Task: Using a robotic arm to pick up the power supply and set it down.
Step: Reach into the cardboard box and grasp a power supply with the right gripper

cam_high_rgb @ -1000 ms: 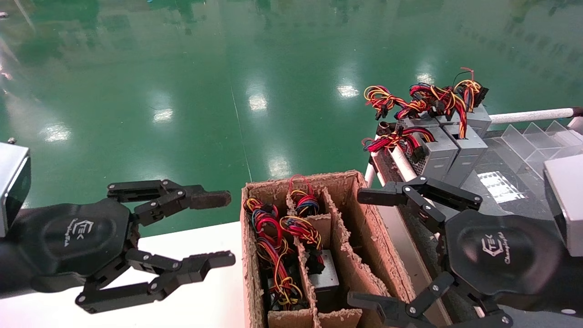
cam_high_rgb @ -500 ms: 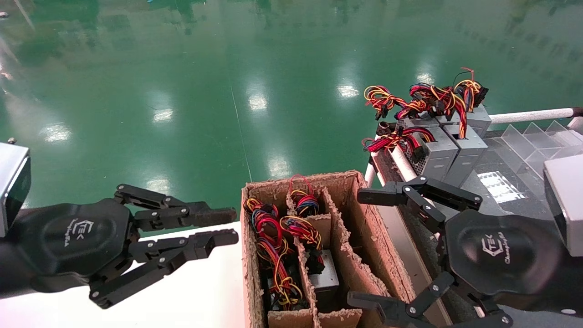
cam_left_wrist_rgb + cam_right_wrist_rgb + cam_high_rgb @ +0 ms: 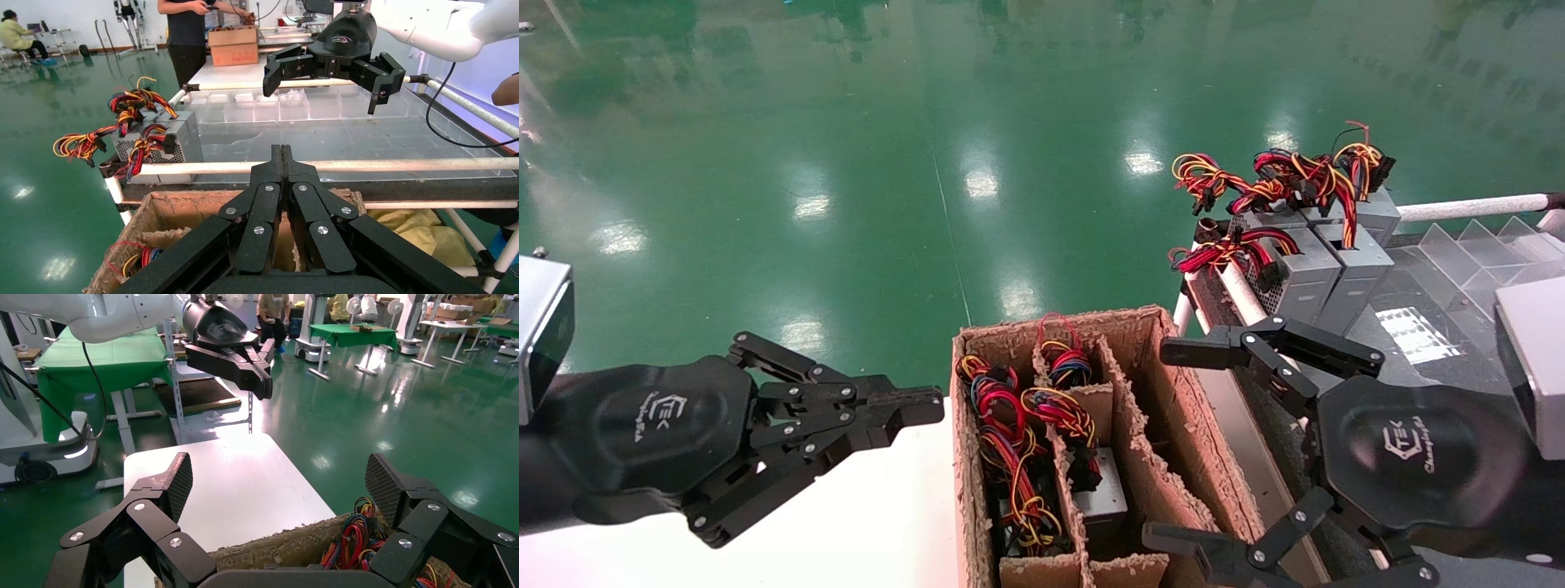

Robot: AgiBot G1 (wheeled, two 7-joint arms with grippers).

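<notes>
Open from above: cardboard box [image 3: 1164, 384], right compartment bare (ragged dividers [image 3: 1128, 425] narrow each slot). Wire bundles [image 3: 1009, 433] clog left and middle compartments at lower centre. White table [image 3: 862, 523] free lower left. Right gripper [image 3: 1173, 445], fingers spread, crowding box's right wall

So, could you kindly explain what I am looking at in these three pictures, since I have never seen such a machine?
It is a two-armed robot. The large picture looks down from its head; the other two come from cameras on its wrists. Its left gripper hangs shut and empty over a white table. Its right gripper is open beside a cardboard box with dividers, which holds power supplies with coloured wire bundles. More grey power supplies stand on a rack to the robot's right. Nothing is held.
</notes>
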